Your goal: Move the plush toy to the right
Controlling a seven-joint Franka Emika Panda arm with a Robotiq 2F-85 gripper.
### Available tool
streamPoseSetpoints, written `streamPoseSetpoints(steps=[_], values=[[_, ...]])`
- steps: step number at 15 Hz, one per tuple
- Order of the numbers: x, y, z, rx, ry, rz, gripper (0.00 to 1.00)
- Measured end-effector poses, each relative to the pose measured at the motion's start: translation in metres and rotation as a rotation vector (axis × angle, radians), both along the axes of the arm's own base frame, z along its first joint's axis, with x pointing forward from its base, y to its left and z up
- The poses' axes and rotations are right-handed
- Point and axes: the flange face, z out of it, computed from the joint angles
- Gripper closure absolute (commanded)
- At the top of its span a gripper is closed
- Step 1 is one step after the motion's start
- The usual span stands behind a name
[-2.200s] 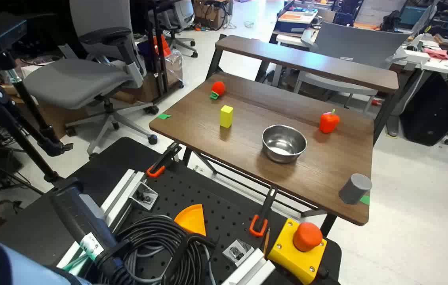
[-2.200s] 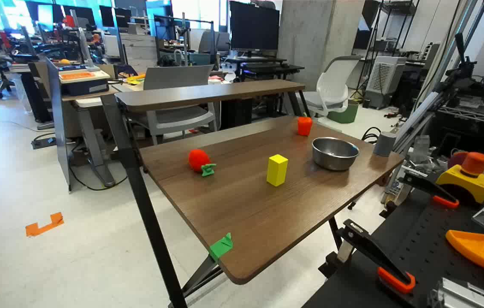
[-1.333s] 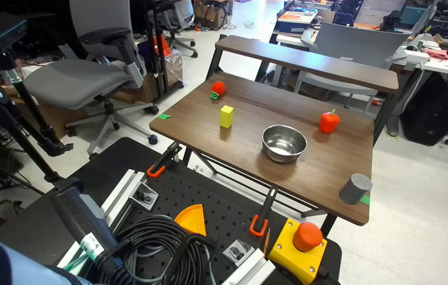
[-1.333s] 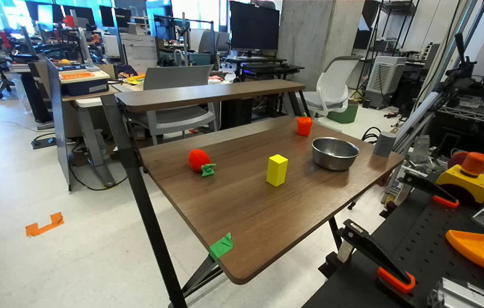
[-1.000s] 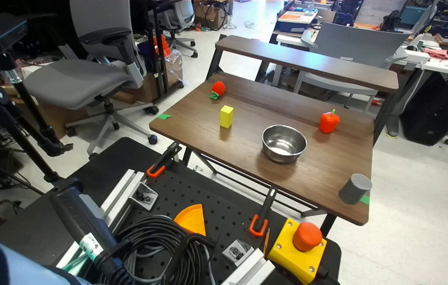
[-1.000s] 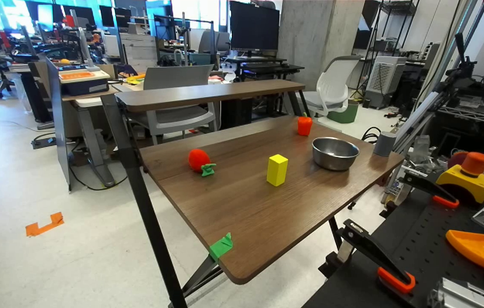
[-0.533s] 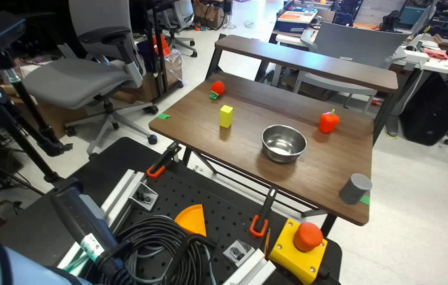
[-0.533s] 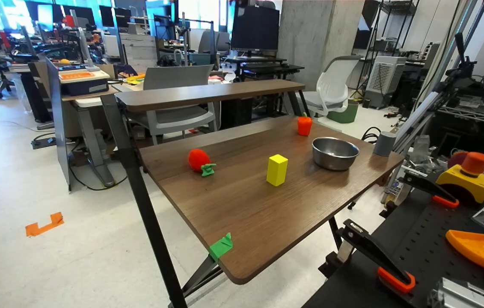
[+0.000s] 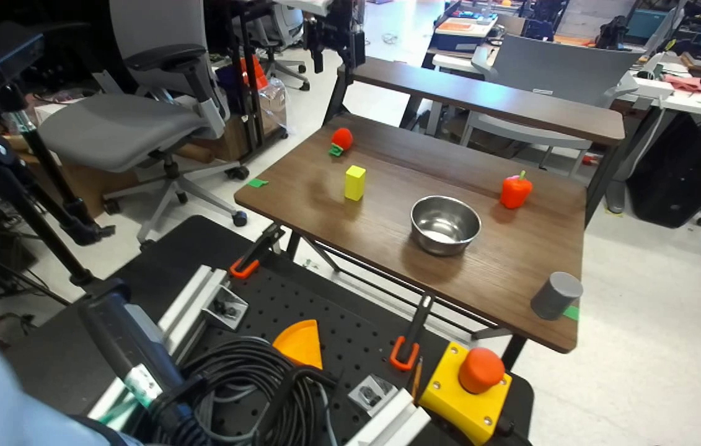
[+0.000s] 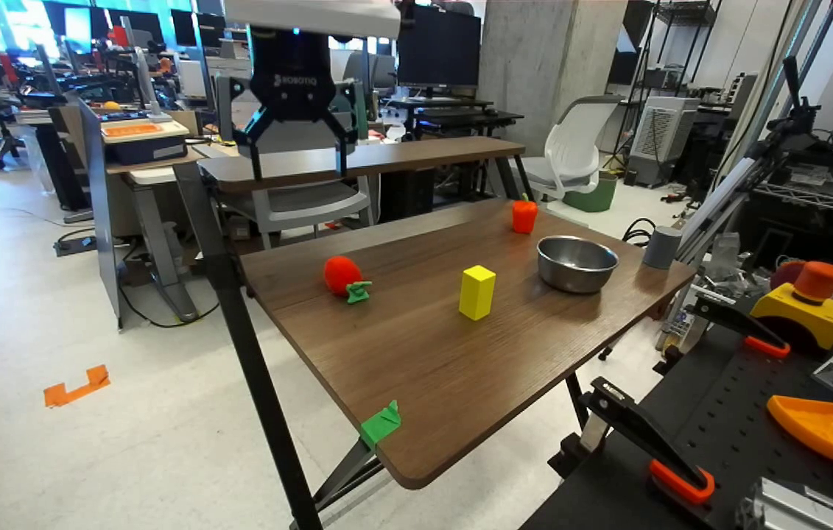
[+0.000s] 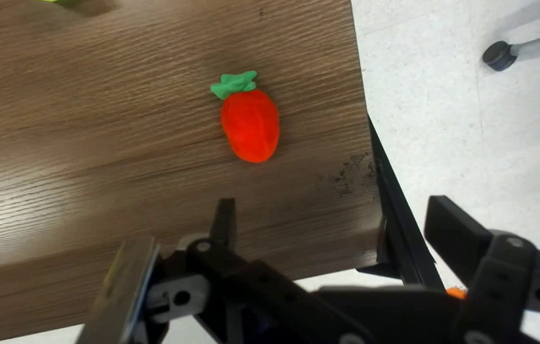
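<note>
We see the toy (image 11: 251, 126), red with green leaves (image 11: 234, 85), lying on the counter (image 10: 416, 375). In the wrist view, its leaves point to 11 o'clock. In an exterior view, we spot the claw (image 10: 299, 171) up in the air at 11 o'clock from the toy, apart from it, and the yellow block (image 10: 476, 293) standing at 3 o'clock from the toy. The claw's two fingers (image 11: 224, 222) are spread wide. In an exterior view, we find the bowl (image 9: 445, 218) at 4 o'clock from the block. From the bowl, we see the red pepper (image 9: 515, 192) at 2 o'clock and the gray cylinder (image 9: 553, 297) at 4 o'clock.
</note>
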Motion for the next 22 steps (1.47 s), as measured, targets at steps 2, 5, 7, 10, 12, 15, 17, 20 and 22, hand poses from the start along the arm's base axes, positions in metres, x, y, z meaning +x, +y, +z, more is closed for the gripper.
streamPoseSetpoints(steps=[2,5,7,10,12,15,17,20,22], values=[[0.008,0.007,-0.026,-0.028,0.034,0.004,0.00],[0.019,0.006,-0.059,-0.067,0.081,-0.005,0.00],[0.025,0.002,-0.076,-0.088,0.116,-0.015,0.00],[0.030,-0.003,-0.096,-0.114,0.171,-0.029,0.00],[0.030,-0.005,-0.107,-0.129,0.205,-0.033,0.00],[0.029,-0.006,-0.118,-0.143,0.242,-0.039,0.00],[0.029,-0.008,-0.124,-0.151,0.257,-0.042,0.26],[0.028,-0.010,-0.135,-0.162,0.273,-0.045,0.39],[0.028,-0.011,-0.143,-0.167,0.280,-0.047,0.54]])
